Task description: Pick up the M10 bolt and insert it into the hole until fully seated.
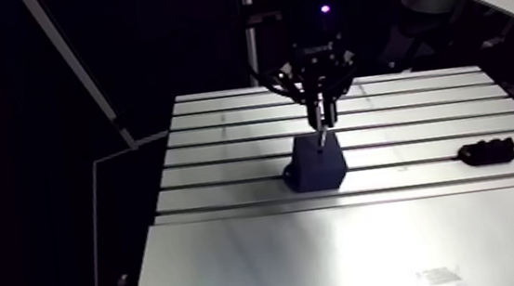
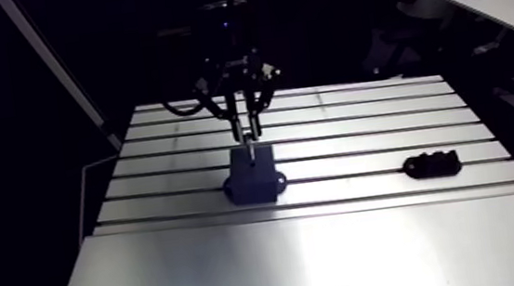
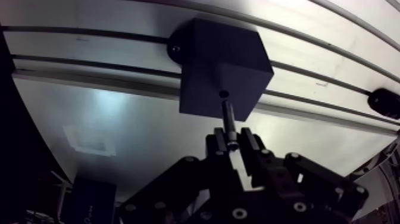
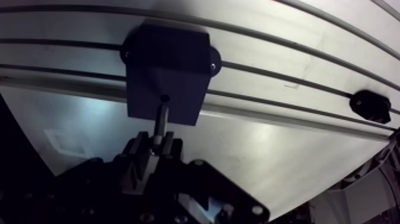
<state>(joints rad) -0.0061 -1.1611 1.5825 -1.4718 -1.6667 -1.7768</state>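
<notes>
We're gripping the M10 bolt (image 3: 228, 116) in our closed hand (image 3: 233, 143), holding its tip just short of the hole (image 3: 223, 94) in the dark block (image 3: 220, 59) near the desk's (image 3: 119, 122) middle, so pickup is looking done while insertion and full seating are waiting.

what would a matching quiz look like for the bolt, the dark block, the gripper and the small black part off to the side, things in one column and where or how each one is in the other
Things
1. bolt
2. block
3. gripper
4. small black part

Places or states
a. stands on the table, with a hole in its top face
b. lies on the table, apart from everything else
c. shut on something thin
d. tip close to the hole, not yet seated

Pairs: 1-d, 2-a, 3-c, 4-b
</notes>
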